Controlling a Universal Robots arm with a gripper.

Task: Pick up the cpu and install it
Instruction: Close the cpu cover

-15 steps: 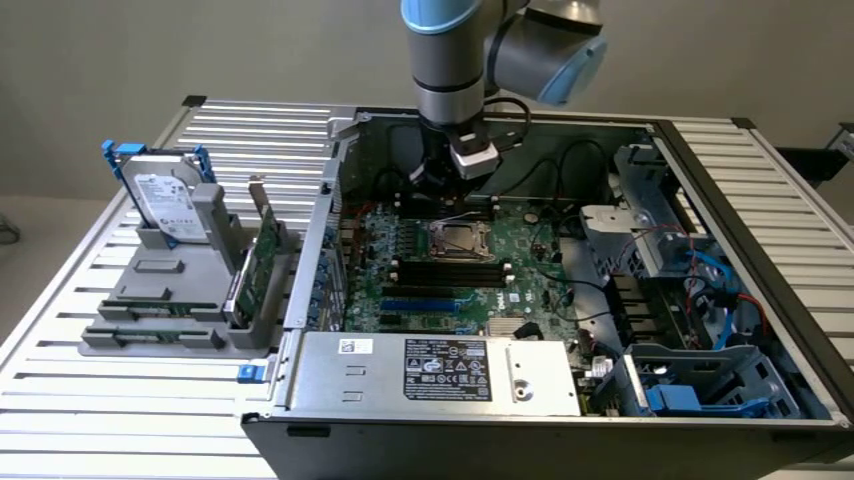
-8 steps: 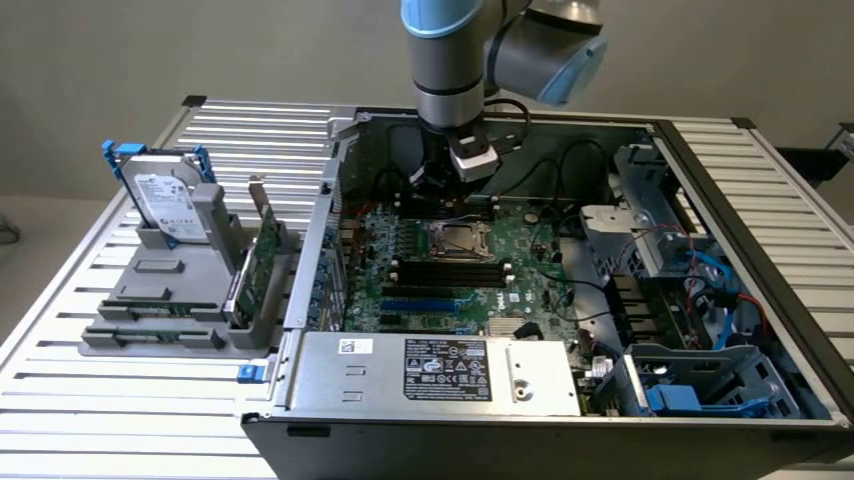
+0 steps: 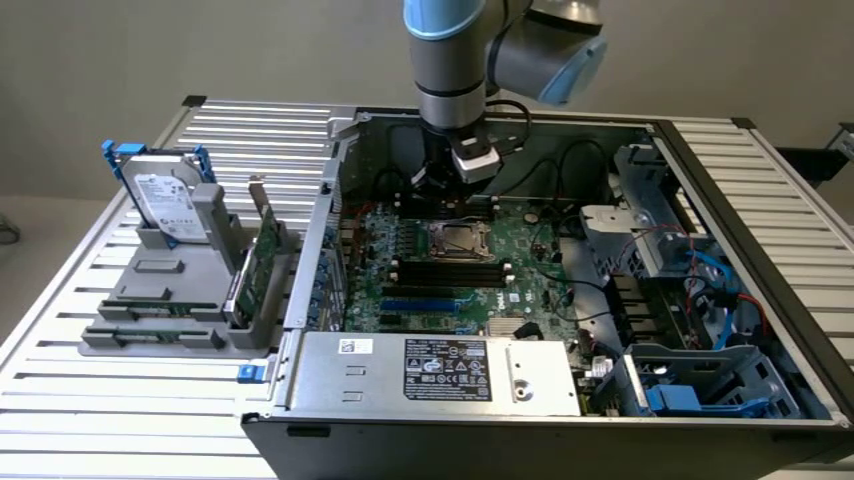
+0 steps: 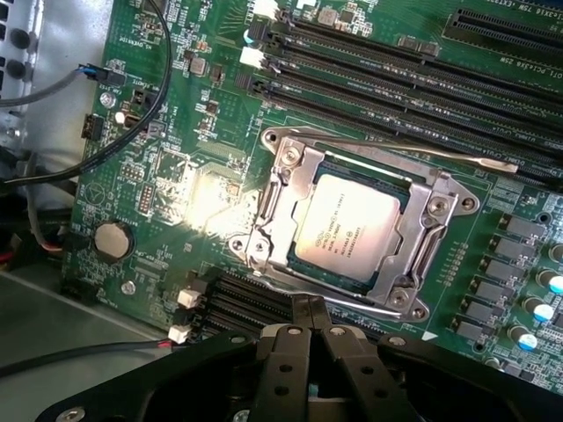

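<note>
On the exterior view's left a drive (image 3: 171,205) is standing upright in a grey rack (image 3: 167,300) on the slatted table (image 3: 80,420), well apart from the work and posing no hazard; moving rightward, the open case (image 3: 534,400) is lying on its side with the board (image 3: 454,270) facing up, and the arm (image 3: 454,60) is hanging over its far edge, the gripper (image 4: 310,309) sitting just above the board with its two fingers pressed together and holding nothing; the cpu (image 4: 347,230) is already lying in the socket (image 4: 352,224), its silver top showing inside the metal frame (image 4: 277,207), so the placing part looks done; the risk now is lying in the seating and the clamping: if the chip is resting slightly off its keys, any downward push from the shut fingers could be bending pins beneath it; the thin lever (image 4: 440,156) is lying across the far side of the frame, and whether it is latched I cannot tell, so a chip that is merely resting could be shifting if the case is jolted; further right, loose cables (image 3: 707,280) are running near the drive bays, and a wide swing of the arm could be snagging them; the fingertips are also hovering close to the memory slots (image 4: 396,79), where a careless descent could be scraping the board.
</note>
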